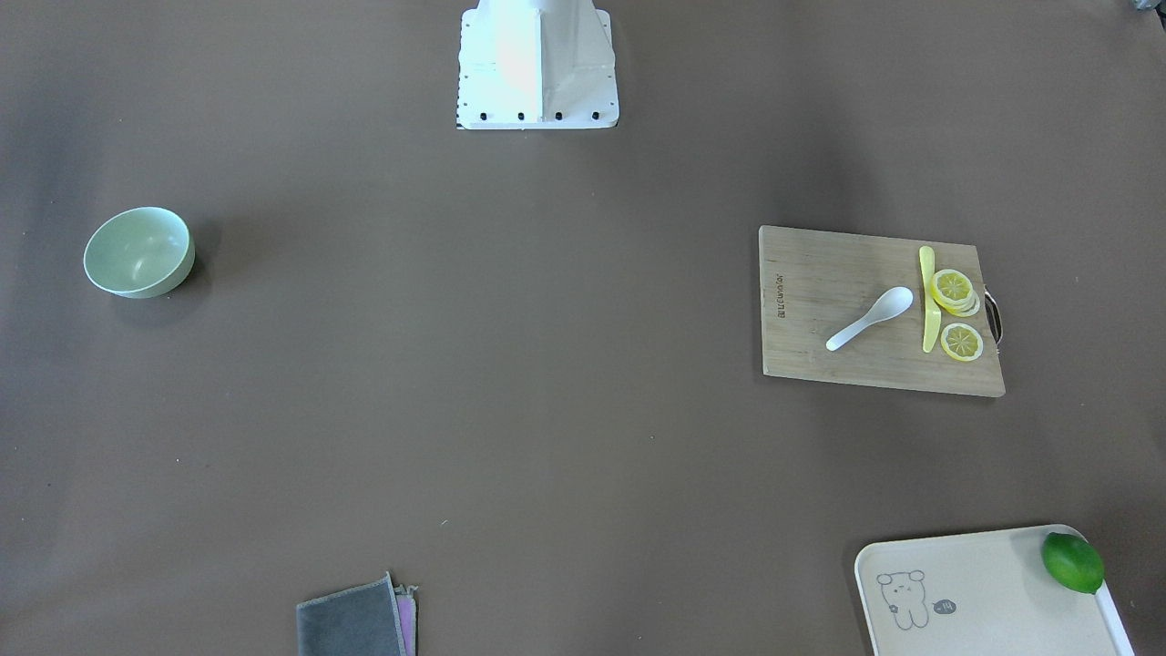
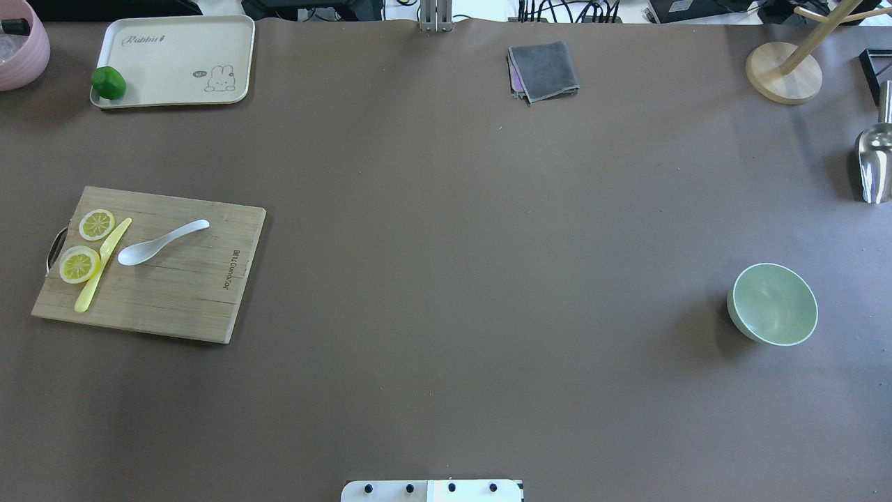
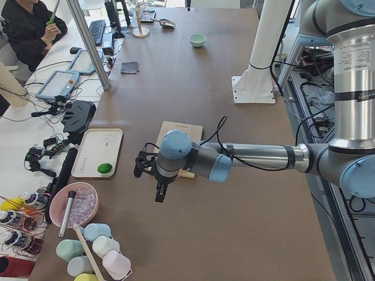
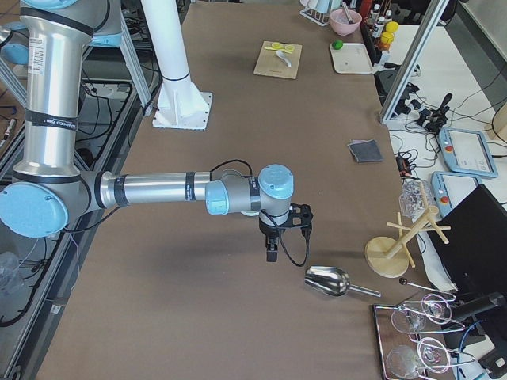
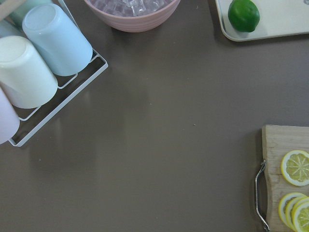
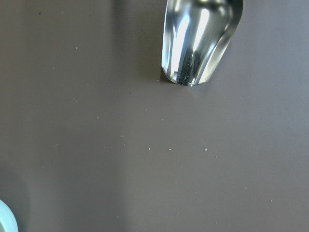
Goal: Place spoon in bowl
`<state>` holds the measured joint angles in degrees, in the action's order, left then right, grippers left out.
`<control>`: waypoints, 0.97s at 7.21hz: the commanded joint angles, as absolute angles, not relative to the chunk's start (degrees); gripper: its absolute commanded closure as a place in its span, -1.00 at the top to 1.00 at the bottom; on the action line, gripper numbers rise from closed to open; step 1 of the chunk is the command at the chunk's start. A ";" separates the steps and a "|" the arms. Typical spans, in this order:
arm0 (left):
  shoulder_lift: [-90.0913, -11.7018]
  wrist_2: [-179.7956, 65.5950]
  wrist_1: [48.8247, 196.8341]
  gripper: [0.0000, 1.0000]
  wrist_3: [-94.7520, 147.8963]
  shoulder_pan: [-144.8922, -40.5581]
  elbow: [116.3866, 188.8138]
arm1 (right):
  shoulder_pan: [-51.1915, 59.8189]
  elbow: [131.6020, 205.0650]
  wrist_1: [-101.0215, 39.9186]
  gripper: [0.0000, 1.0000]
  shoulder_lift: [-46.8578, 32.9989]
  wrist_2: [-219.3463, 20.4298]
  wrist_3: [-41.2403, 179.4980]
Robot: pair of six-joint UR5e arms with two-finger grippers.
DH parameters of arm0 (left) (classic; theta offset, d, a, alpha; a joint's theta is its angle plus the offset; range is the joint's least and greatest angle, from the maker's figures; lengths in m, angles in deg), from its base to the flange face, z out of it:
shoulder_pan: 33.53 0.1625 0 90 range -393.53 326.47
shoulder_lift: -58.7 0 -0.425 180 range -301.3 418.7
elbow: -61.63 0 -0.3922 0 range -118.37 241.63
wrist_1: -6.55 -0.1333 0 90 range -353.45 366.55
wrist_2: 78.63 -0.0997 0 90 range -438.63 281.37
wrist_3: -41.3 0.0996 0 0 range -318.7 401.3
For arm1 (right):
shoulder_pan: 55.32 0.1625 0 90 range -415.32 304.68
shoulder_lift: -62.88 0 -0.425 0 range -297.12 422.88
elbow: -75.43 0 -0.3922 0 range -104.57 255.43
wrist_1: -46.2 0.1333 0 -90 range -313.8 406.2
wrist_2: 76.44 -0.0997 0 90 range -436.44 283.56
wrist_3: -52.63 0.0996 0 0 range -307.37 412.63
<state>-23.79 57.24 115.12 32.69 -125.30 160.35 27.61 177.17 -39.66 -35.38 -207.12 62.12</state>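
Note:
The white spoon (image 1: pixel 870 318) lies on a wooden cutting board (image 1: pixel 820 273), next to a yellow knife (image 1: pixel 928 301) and lemon slices; it also shows in the overhead view (image 2: pixel 162 242). The mint-green bowl (image 1: pixel 138 251) stands alone at the table's other end (image 2: pixel 773 304), upright and empty. My left gripper (image 3: pixel 158 193) hangs over the table near the board's outer end, seen only in the exterior left view. My right gripper (image 4: pixel 271 252) hangs near a metal scoop, seen only in the exterior right view. I cannot tell whether either is open or shut.
A cream tray (image 2: pixel 174 59) with a lime (image 2: pixel 109 83) lies beyond the board. A grey cloth (image 2: pixel 543 70), a metal scoop (image 2: pixel 874 157) and a wooden stand (image 2: pixel 784 73) lie along the far edge. A cup rack (image 5: pixel 43 63) and pink bowl (image 5: pixel 133 12) stand by the left end.

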 commanded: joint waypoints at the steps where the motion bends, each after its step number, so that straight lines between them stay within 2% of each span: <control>1: -23.74 57.25 114.83 0.96 32.60 -125.29 160.33 | 27.65 177.12 -39.67 1.00 -35.38 -207.74 62.12; 7: -24.09 57.16 114.83 0.96 32.69 -125.20 159.80 | 27.65 177.03 -39.59 1.00 -35.38 -208.19 62.12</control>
<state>-23.94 57.20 114.83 32.68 -125.22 159.89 27.65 177.18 -39.60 -35.39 -208.20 62.13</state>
